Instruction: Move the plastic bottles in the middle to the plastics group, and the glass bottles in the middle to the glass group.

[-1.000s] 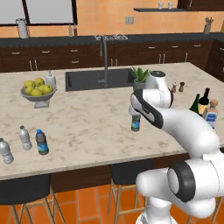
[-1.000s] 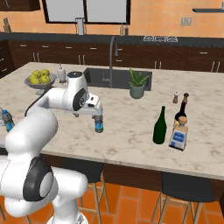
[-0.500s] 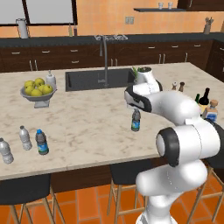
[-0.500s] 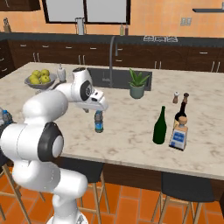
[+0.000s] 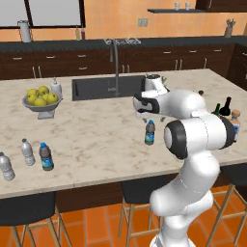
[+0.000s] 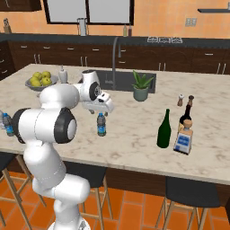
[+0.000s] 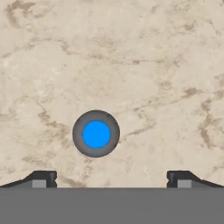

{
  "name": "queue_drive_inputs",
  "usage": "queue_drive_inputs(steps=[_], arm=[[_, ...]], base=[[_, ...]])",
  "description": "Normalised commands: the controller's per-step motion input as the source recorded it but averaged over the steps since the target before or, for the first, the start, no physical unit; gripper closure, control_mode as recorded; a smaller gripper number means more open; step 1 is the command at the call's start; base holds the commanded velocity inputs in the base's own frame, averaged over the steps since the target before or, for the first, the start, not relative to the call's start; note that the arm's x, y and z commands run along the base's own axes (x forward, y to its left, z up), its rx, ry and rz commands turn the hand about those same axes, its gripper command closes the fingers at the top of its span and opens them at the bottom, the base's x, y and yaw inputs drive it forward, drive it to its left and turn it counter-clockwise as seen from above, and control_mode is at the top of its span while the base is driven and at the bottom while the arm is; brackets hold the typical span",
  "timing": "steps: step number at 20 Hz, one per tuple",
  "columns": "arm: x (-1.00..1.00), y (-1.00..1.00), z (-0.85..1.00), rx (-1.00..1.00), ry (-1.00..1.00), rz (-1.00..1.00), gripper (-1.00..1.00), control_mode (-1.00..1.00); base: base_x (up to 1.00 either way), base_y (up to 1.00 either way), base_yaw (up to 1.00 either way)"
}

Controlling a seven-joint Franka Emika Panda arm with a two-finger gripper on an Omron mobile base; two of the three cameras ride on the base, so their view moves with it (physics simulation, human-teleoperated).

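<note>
A dark plastic bottle (image 5: 150, 132) (image 6: 101, 124) with a blue cap stands upright mid-counter. My gripper (image 5: 147, 115) (image 6: 102, 108) hangs just above it, pointing straight down, open and holding nothing. From above, the bottle's blue cap (image 7: 96, 133) lies a little left of centre between my fingertips (image 7: 41, 178). Another blue-capped bottle (image 5: 46, 157) stands at the counter's left end beside two clear water bottles (image 5: 28, 152). The green wine bottle (image 6: 164, 129) stands at the right, next to the tan-labelled dark bottle (image 6: 185, 117) and the squat clear bottle (image 6: 183, 139).
A bowl of yellow-green fruit (image 5: 41, 99) and a small white bottle (image 5: 56, 88) sit at the back left. The sink (image 5: 99, 88) with its faucet lies behind my hand. A potted plant (image 6: 140, 87) and two shakers (image 6: 181, 99) stand at the back right.
My arm has folded in and swung its elbow round, while the hand stayed over the blue-capped bottle. The jaws have stayed open, and no bottle has moved.
</note>
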Motion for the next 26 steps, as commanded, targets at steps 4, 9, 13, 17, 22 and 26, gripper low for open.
queue_drive_inputs(steps=[4, 9, 13, 17, 22, 26], arm=[[0.08, 0.00, -0.49, 0.00, 0.05, 0.00, -1.00, -1.00], [0.24, 0.00, -0.32, 0.06, 0.00, 0.02, -1.00, -1.00], [0.08, 0.00, -0.22, 0.11, 0.00, 0.04, -1.00, -1.00], [0.00, 0.00, -0.31, 0.08, 0.00, 0.03, -1.00, -1.00], [-0.03, 0.00, -0.37, 0.00, -0.01, 0.04, 1.00, -1.00], [-0.36, 0.03, 0.05, 0.00, 0.03, 0.14, 1.00, -1.00]], base=[[0.00, 0.00, 0.00], [0.00, 0.00, 0.00], [0.00, 0.00, 0.00], [0.00, 0.00, 0.00], [0.00, 0.00, 0.00], [0.00, 0.00, 0.00]])
